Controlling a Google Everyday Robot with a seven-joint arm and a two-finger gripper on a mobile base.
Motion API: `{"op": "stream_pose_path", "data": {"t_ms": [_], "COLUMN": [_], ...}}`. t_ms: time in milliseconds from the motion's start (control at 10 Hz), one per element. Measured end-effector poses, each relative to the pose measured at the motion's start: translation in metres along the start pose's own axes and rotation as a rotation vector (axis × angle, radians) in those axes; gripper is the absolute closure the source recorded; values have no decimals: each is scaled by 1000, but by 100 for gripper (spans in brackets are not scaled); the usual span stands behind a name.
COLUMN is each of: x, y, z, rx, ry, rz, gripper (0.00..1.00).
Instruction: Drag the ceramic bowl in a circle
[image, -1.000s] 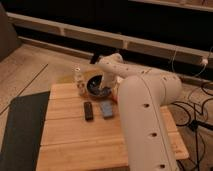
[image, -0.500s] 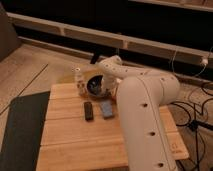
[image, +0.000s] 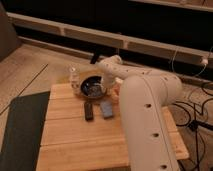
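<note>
Ceramic bowl sits on the wooden table close to its far edge. A small pale bottle stands just beside it on the left, while a flat black bar and a blue-grey pad lie near it on the camera side. The gripper reaches down at the bowl's right rim with its fingers together, seemingly pinched on that rim, and the white arm covers the table's right side. Bare wood lies open across the near half and the left edge, beyond which a dark mat covers the floor.
</note>
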Motion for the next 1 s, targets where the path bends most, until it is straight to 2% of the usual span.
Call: {"op": "stream_pose_path", "data": {"t_ms": [200, 300, 700, 1000], "x": [1, 1, -9, -28], "y": [-5, -11, -55, -44], "z": [-9, -13, -12, -11], "rx": [2, 16, 127, 172], "ry": [-17, -27, -48, -100], "rz": [0, 2, 40, 26], "gripper": [100, 100, 100, 100]}}
